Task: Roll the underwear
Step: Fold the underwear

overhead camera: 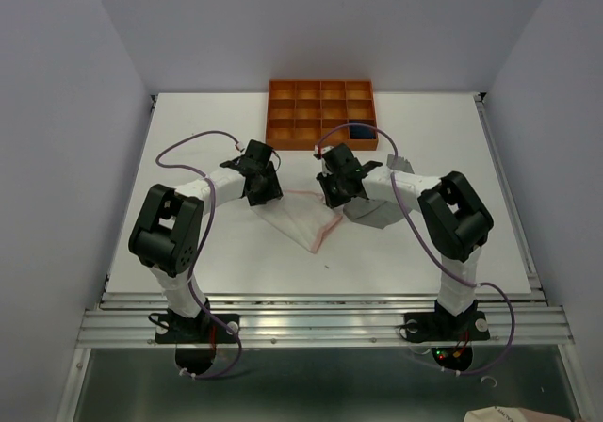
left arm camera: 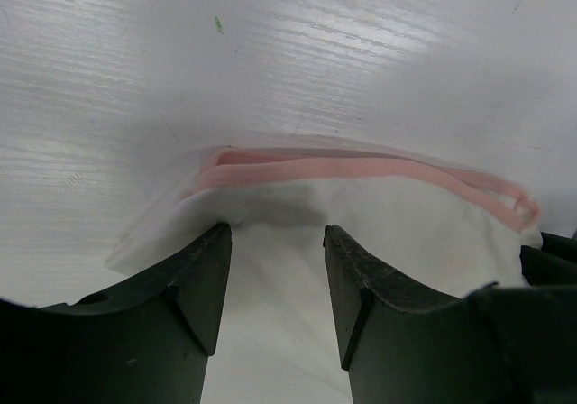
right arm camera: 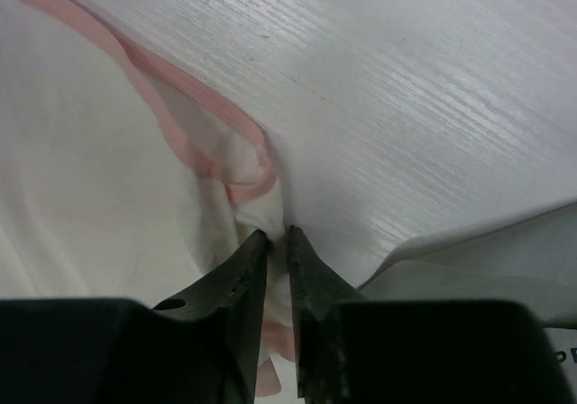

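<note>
Underwear [overhead camera: 303, 222], thin, limp and light, lay flat at the centre of the table [overhead camera: 188, 158]. The right gripper [right arm camera: 278, 234] was clenched on its 2 o'clock corner, while the left gripper [left arm camera: 275, 233] stood released, straddling the 10 o'clock corner. The pink trim [left arm camera: 361, 168] was judged the firmest hold, as the single layer would likely slip.

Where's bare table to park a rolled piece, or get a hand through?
Free: the white table far-left corner, left of the orange compartment tray; the far-right strip beyond that tray; the near band between the arm bases. Crowded: the middle, where the left gripper and right gripper work the pale pink-white garment, grey garment alongside.
</note>
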`<action>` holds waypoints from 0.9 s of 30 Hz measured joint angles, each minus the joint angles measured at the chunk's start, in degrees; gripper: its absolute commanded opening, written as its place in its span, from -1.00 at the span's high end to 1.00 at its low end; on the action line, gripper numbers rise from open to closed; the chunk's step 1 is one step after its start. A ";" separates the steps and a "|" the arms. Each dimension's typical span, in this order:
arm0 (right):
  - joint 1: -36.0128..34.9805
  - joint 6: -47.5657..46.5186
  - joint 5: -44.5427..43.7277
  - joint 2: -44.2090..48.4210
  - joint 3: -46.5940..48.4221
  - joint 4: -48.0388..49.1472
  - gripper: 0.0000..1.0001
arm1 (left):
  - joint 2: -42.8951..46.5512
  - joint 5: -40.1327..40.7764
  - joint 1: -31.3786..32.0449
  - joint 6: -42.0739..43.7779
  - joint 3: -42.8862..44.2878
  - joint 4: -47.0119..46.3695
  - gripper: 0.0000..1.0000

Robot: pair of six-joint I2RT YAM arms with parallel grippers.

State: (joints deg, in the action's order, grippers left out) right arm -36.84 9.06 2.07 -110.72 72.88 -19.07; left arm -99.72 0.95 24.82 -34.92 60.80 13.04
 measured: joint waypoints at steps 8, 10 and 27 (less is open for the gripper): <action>-0.42 -1.16 0.61 0.04 0.00 0.13 0.99 | 0.02 0.17 0.00 0.02 0.00 -0.20 -0.13; -0.79 -1.79 0.70 0.17 0.00 0.13 0.99 | 0.04 0.15 0.00 0.00 -0.02 -0.37 -0.13; -3.37 -3.06 -0.17 5.27 0.00 0.28 0.99 | 12.28 -1.68 6.03 -3.87 -5.44 -0.44 -0.01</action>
State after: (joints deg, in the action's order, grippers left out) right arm -40.21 6.00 1.89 -105.45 72.88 -18.79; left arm -87.44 -0.73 30.85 -38.79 55.35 12.60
